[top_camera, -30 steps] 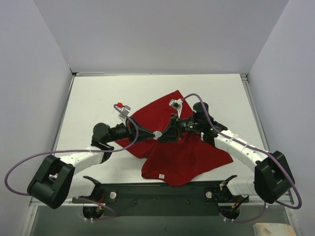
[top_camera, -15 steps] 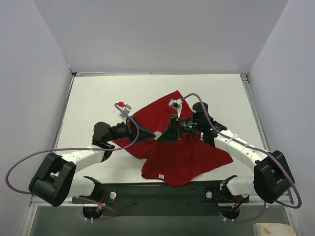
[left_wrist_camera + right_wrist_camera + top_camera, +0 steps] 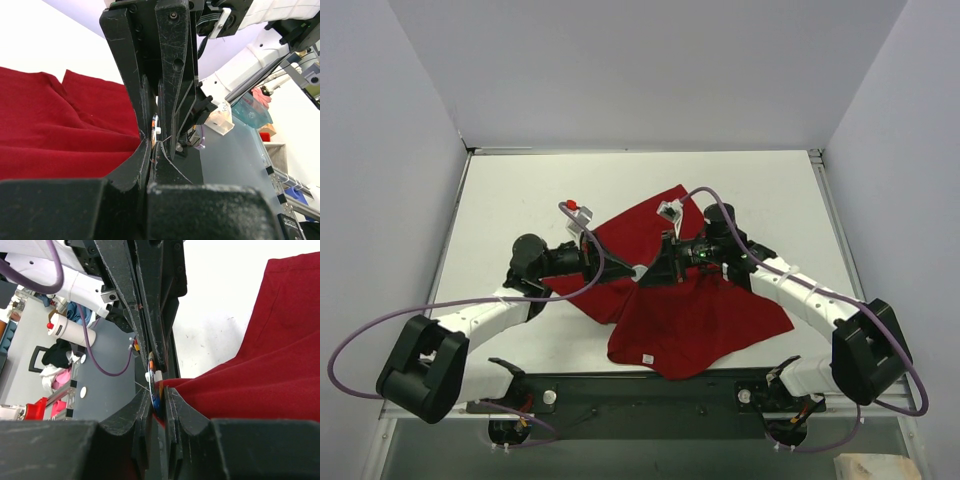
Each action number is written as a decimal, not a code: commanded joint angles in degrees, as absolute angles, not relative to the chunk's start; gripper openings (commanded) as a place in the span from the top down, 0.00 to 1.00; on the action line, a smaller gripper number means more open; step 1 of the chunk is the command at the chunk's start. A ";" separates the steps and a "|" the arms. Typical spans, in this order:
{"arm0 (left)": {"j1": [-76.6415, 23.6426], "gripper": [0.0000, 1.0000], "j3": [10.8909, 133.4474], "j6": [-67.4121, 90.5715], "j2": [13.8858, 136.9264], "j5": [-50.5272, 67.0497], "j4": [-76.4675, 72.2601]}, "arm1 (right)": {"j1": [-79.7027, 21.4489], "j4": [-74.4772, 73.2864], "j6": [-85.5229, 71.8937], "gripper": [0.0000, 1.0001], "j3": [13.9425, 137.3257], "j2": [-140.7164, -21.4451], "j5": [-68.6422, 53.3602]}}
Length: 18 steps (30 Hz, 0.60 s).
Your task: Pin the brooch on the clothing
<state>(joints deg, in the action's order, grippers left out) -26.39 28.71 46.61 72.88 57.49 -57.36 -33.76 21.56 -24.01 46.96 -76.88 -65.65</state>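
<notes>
The brooch (image 3: 639, 271) sits at the middle of the top view, a small pale disc caught between the tips of the two grippers where they meet nose to nose. In the right wrist view it (image 3: 154, 390) shows edge-on as a thin upright sliver with orange and blue flecks, just left of centre in the frame.

A fold of the red T-shirt (image 3: 260, 370) runs in from the right of that frame and ends against the brooch. The right gripper (image 3: 648, 276) has its fingers (image 3: 175, 412) drawn close on either side of the brooch and that fold, with no free gap showing between them.

The left gripper (image 3: 623, 270) comes in from the left of the top view. Its fingers (image 3: 137, 160) are pressed together, their tips right at the brooch; whether they pinch its edge cannot be told.

The T-shirt (image 3: 690, 320) lies crumpled across the centre of the white table (image 3: 520, 190), spreading toward the lower right of the top view, with its small white label (image 3: 647, 358) near the bottom edge of the cloth. A purple cable (image 3: 380, 330) loops off each arm.
</notes>
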 commanded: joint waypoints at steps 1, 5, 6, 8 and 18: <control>-27.07 1.00 33.39 39.56 69.53 56.43 -49.78 | -35.60 20.57 -21.27 0.93 51.50 -78.31 -64.87; -27.77 1.00 36.03 33.76 67.42 55.20 -40.45 | -35.68 16.88 -20.22 0.98 53.08 -79.28 -62.58; -28.03 1.00 36.56 31.40 66.80 54.59 -36.69 | -35.68 16.44 -20.13 0.98 53.26 -79.45 -62.32; -28.74 1.00 38.05 28.93 65.92 53.71 -32.98 | -35.68 15.47 -20.04 1.00 53.96 -79.54 -61.18; -35.15 1.00 44.73 13.81 62.40 42.12 -10.74 | -35.77 10.11 -19.69 1.00 56.69 -79.89 -56.96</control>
